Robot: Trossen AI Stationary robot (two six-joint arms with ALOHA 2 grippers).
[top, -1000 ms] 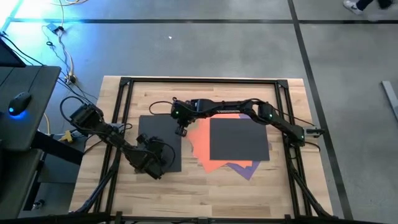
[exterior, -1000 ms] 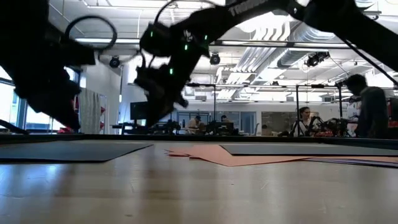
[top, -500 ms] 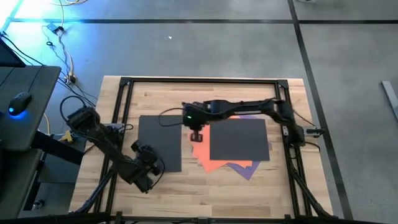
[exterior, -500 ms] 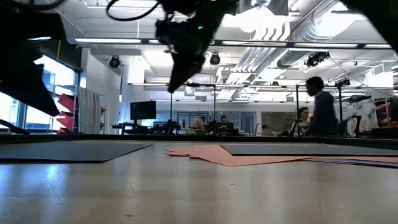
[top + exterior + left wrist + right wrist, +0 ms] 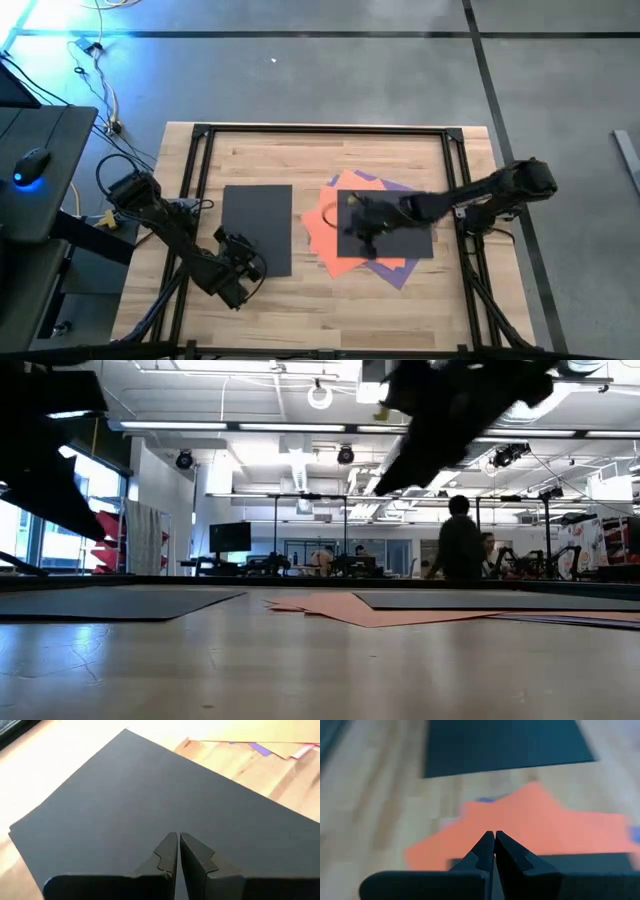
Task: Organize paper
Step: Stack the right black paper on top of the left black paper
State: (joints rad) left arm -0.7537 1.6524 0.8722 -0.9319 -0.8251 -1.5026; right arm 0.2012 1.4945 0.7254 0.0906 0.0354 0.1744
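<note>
One dark grey sheet of paper [image 5: 257, 230] lies flat by itself left of the table's centre. To its right is a loose pile: another dark grey sheet [image 5: 390, 228] on top of an orange sheet [image 5: 322, 238] and a purple sheet [image 5: 395, 272]. My left gripper [image 5: 248, 265] is shut and hovers by the single sheet's near left corner, its fingertips [image 5: 178, 840] over the dark paper. My right gripper [image 5: 355, 222] is shut and hangs above the pile's left part, over the dark grey sheet. In the low view both arms stand well above the table.
A black metal frame [image 5: 200, 135] runs around the wooden table top [image 5: 300, 165]. Bare wood lies at the far side and along the near edge. A desk with a computer mouse [image 5: 32, 160] stands off the table's left. A person [image 5: 460, 540] is in the room behind.
My right gripper has swept from the single dark sheet's far right corner toward the table's right edge and now hangs over the pile, still shut. My left gripper has drawn back a little toward the near left. The sheets have not moved.
</note>
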